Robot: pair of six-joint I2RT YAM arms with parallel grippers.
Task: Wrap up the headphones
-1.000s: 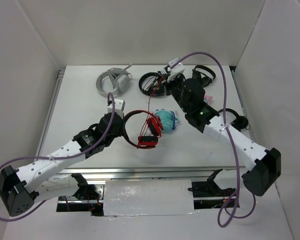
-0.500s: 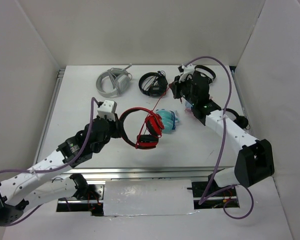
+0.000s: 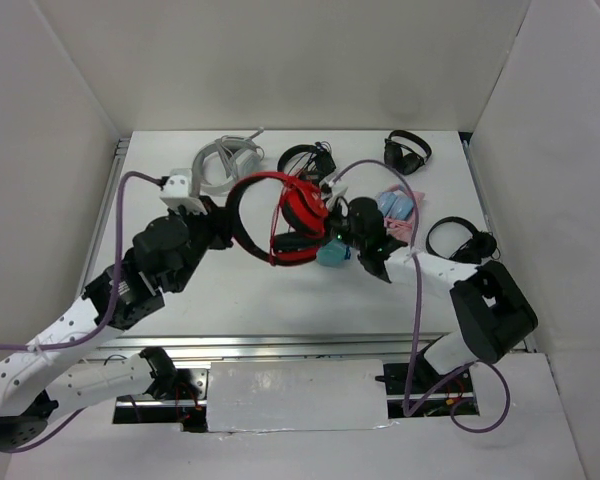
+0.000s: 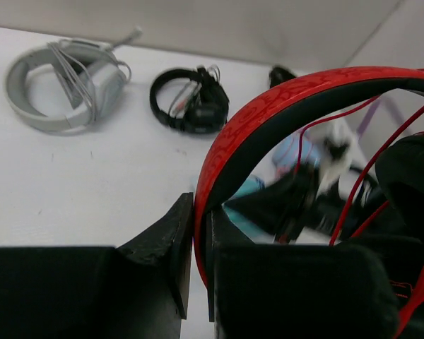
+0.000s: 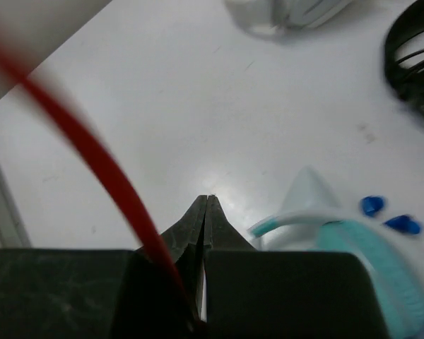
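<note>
The red headphones hang tilted above the middle of the table. My left gripper is shut on their red-and-black headband, with the band pinched between the jaws. The black-padded earcups hang to the right, with loops of thin red cable across them. My right gripper is right beside the earcups. In the right wrist view its jaws are shut at the tips, and the red cable runs down into their root.
Light grey headphones and black headphones lie at the back. More black headphones lie at the back right and the right edge. A teal and white object and a pink and blue packet lie under the right arm.
My left arm has lifted the red headphones up and toward the back. My right gripper has swung from the back of the table down to the earcups, still with the cable.
</note>
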